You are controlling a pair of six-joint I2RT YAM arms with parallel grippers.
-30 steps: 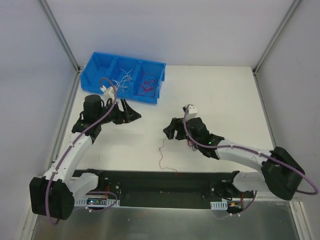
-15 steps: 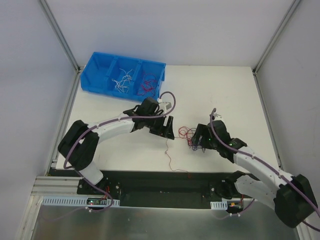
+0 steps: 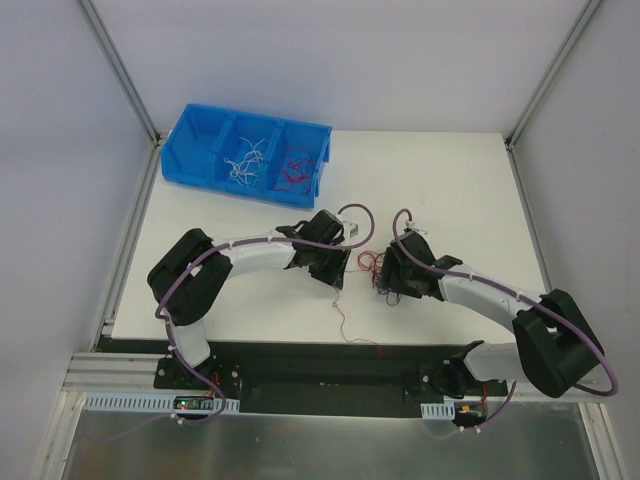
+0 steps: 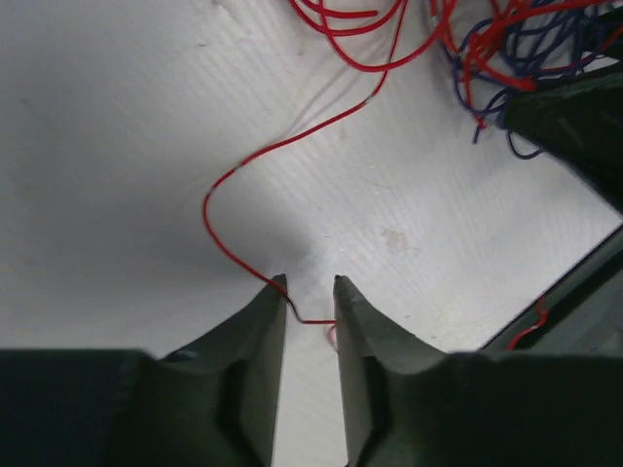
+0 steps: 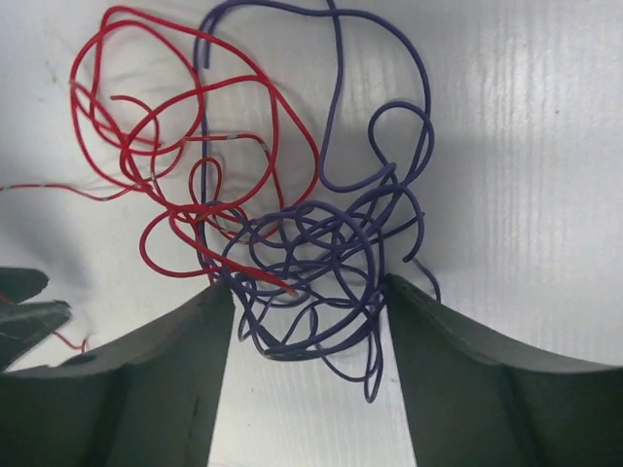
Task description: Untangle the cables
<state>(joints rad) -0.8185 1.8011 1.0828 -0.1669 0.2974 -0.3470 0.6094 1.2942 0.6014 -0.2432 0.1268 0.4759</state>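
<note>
Evidently to anchor them, the right gripper (image 5: 307,288) straddles the cables (image 5: 292,261) with wide, empty jaws, while beside them the left gripper (image 4: 309,285), barely parted, brackets one red strand (image 4: 207,199).

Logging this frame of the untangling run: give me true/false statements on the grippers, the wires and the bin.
1. The right gripper is open, astride the dark purple wire tangle. True.
2. The left gripper is clamped on a white wire. False: it is narrowly open, with a thin red wire crossing the gap.
3. The blue plastic bin holds white wires in its middle compartment. True.
4. On the table, red wire loops lie clear of that tangle. False: they interlace with it.
</note>
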